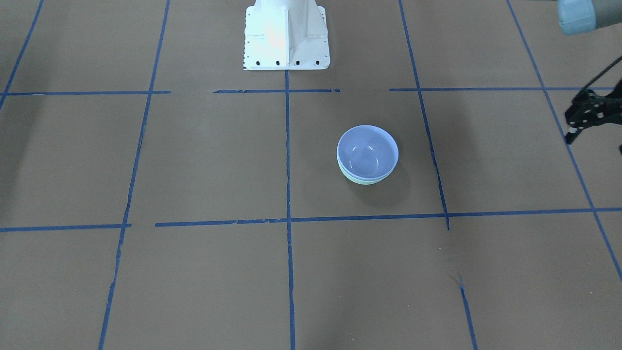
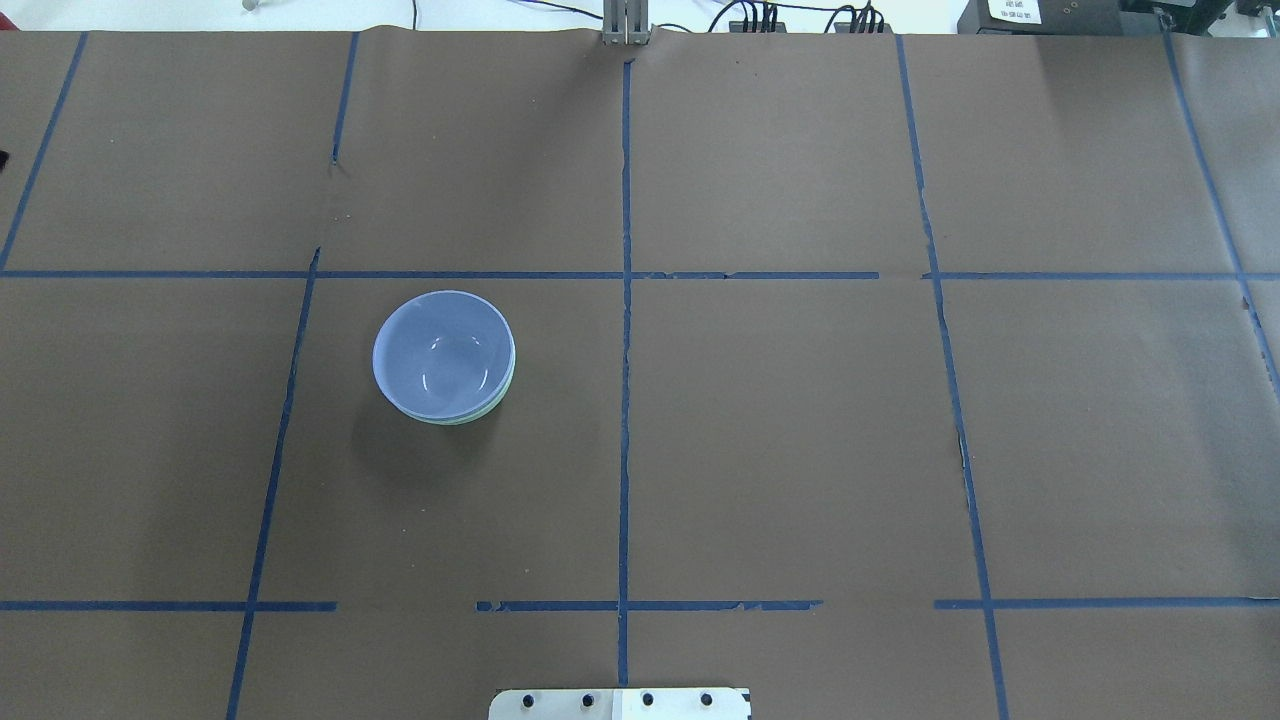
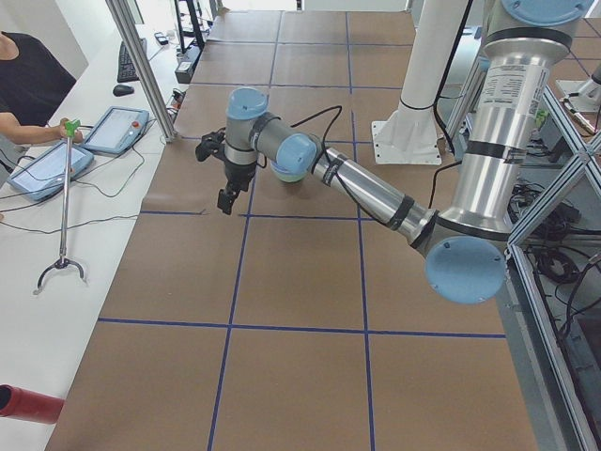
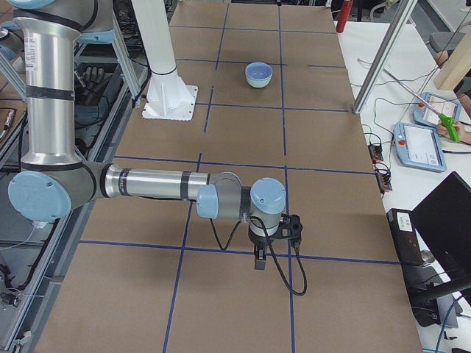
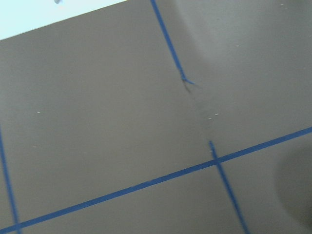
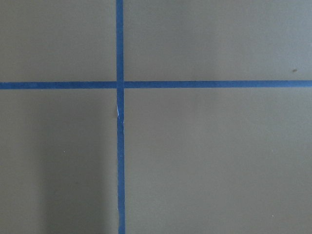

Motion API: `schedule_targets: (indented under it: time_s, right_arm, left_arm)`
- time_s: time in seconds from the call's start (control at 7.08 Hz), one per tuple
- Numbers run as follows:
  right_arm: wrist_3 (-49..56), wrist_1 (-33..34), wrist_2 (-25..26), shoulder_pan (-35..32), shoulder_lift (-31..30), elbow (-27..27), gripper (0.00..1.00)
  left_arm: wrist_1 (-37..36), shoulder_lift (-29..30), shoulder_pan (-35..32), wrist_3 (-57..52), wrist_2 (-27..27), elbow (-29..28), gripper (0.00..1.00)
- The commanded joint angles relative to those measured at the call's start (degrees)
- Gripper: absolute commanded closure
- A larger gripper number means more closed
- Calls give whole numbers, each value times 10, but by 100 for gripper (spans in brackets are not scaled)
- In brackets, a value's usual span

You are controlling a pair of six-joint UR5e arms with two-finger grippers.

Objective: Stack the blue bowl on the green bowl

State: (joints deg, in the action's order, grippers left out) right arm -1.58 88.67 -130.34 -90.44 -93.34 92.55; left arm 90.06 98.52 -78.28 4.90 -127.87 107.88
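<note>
The blue bowl [image 1: 368, 151] sits nested inside the green bowl [image 1: 360, 181], whose pale rim shows only under its near edge. The stack also shows in the overhead view, blue bowl [image 2: 443, 352] on top, left of the centre line. My left gripper [image 1: 596, 141] hangs above the table at the view's right edge, well clear of the bowls, fingers apart and empty. My right gripper [image 4: 259, 259] shows only in the exterior right view, far from the bowls, low over the paper; I cannot tell whether it is open or shut. Both wrist views show mostly bare paper and tape.
Brown paper with blue tape grid lines covers the table [image 2: 800, 420]. A white post stands at the table's middle edge. An operator's bench with tablets [image 3: 113, 132] runs along the far side.
</note>
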Motion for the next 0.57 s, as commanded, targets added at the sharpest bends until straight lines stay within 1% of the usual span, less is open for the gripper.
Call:
schedule_targets:
  time_s: [0.0,0.14,0.28,0.42]
  right_arm:
    - [0,0,0,0,0,0,0]
    - [0,-1,0,0,0,0,0]
    - [0,0,0,0,0,0,0]
    - [0,-1,-1,0,0,0,0]
  left_arm:
    - [5,-61,-90,-130,-58,-79,0]
    - [8,-81,-107,-135,-59,-106,0]
    - [11,-106,-109,-131,-59,-116,0]
    - [0,-110,-110,-126,-55,-116,0]
